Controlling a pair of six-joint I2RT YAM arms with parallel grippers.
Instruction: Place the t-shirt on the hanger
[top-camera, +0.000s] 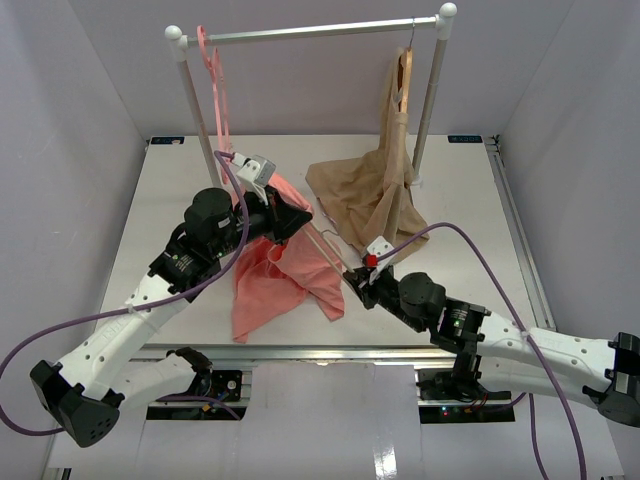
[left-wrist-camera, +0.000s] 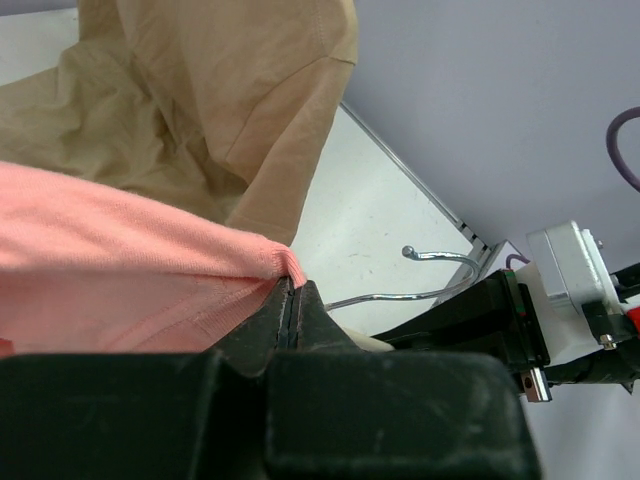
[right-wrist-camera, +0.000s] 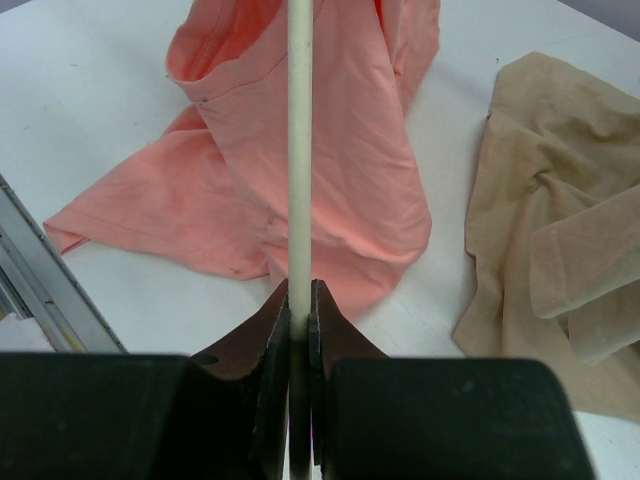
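Note:
The salmon-pink t-shirt (top-camera: 270, 280) hangs from my left gripper (top-camera: 298, 216), its lower part trailing on the white table. In the left wrist view the jaws (left-wrist-camera: 287, 296) are shut on a folded edge of the t-shirt (left-wrist-camera: 120, 280). My right gripper (top-camera: 353, 276) is shut on a thin cream bar of the hanger (top-camera: 326, 249), just right of the t-shirt. From the right wrist, the hanger's bar (right-wrist-camera: 299, 150) runs straight up from the gripper (right-wrist-camera: 300, 300) and into the t-shirt (right-wrist-camera: 365, 170). The hanger's silver hook (left-wrist-camera: 432, 262) shows beside the left gripper.
A beige garment (top-camera: 370, 195) drapes from a brown wooden hanger (top-camera: 404, 75) on the clothes rail (top-camera: 310, 33) down onto the table. A pink hanger (top-camera: 213, 80) hangs at the rail's left end. A metal strip (right-wrist-camera: 40, 290) edges the table's front.

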